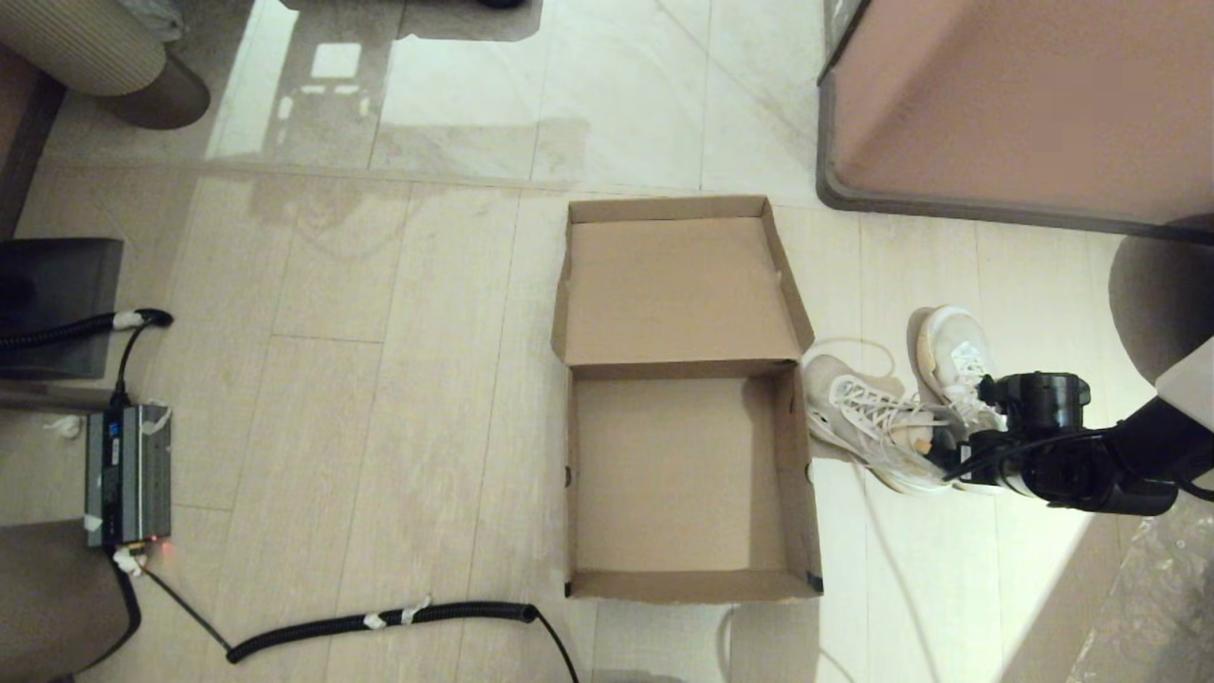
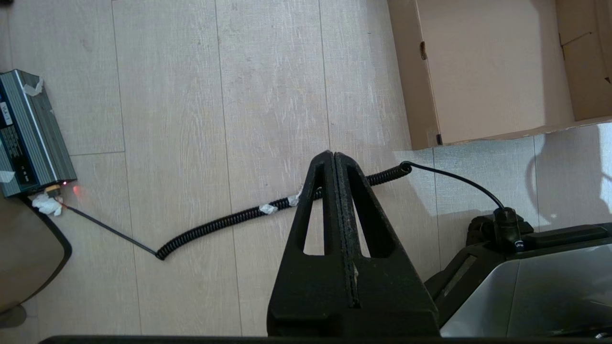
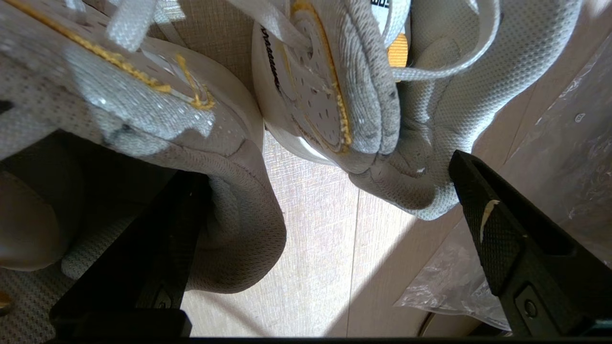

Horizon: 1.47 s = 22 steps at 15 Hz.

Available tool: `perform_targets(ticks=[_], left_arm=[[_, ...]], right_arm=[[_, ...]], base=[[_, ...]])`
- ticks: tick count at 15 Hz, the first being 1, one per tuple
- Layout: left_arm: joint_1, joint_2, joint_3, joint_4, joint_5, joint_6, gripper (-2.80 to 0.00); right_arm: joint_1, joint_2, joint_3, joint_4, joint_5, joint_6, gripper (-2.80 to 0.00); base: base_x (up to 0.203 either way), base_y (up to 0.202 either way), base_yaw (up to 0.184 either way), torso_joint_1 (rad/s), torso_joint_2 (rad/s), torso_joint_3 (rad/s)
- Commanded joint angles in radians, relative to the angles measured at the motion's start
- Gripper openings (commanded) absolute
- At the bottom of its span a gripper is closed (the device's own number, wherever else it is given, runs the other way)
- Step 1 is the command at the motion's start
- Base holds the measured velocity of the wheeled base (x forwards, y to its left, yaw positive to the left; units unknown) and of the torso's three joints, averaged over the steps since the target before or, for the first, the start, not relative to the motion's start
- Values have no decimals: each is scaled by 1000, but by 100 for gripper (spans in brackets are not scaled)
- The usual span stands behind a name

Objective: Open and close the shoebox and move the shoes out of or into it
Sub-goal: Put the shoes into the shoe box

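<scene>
Right now my left tool (image 2: pixel 334 157) hangs idle over the bare floor near the front left corner of the shoebox (image 1: pixel 678 474), its fingers pressed flat together on nothing, with a coiled black cable (image 2: pixel 248 217) lying on the floor under it. My right tool (image 3: pixel 330 200) is down at the heels of the two white sneakers (image 1: pixel 901 408), spread wide: one finger (image 3: pixel 143 258) reaches into the heel opening of one shoe, the other finger (image 3: pixel 502 229) sits just outside the heel of its mate, so both collars lie between them (nothing is pinched yet, as far as I can judge).

By my reading, the opening is done: the box stands empty on the floor with its flap lid (image 1: pixel 678 285) laid back flat on the far side. Left to do are gripping the pair, carrying it in and shutting the lid.

For room, the shoes sit just beside the box's right wall, one nearly touching it, so the lift must clear that rim before moving left. Loose laces trail over the floor and could snag. Crinkled plastic sheeting (image 3: pixel 550 143) lies close on the outer side. Beyond, the pinkish-brown cabinet (image 1: pixel 1024 104) stands well apart.
</scene>
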Motion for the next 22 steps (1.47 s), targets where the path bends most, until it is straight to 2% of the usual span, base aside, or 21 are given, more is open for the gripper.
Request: perform_targets(ticks=[1, 5, 8, 9, 17, 19, 22], left_arm=[[0, 1, 0, 0, 0, 1, -280], [0, 1, 0, 0, -2, 1, -280], [0, 1, 0, 2, -2, 2, -280], [0, 1, 0, 2, -2, 2, -280], [0, 1, 0, 2, -2, 2, -280], [0, 1, 0, 2, -2, 2, -280], [0, 1, -2, 2, -5, 1, -280]], right_arm=[[2, 6, -8, -2, 16, -4, 0], [1, 69, -106, -2, 64, -22, 0], [2, 103, -129, -2, 90, -22, 0], [2, 105, -129, -2, 93, -21, -280], [2, 105, -125, -2, 135, -19, -280], [2, 62, -77, 0, 151, -19, -280], [1, -59, 83, 5, 248, -20, -280]], base=[[0, 0, 0, 0, 0, 0], [0, 0, 0, 0, 0, 0], [0, 0, 0, 0, 0, 0], [0, 0, 0, 0, 0, 0], [0, 0, 0, 0, 0, 0], [0, 0, 0, 0, 0, 0], [0, 0, 0, 0, 0, 0]])
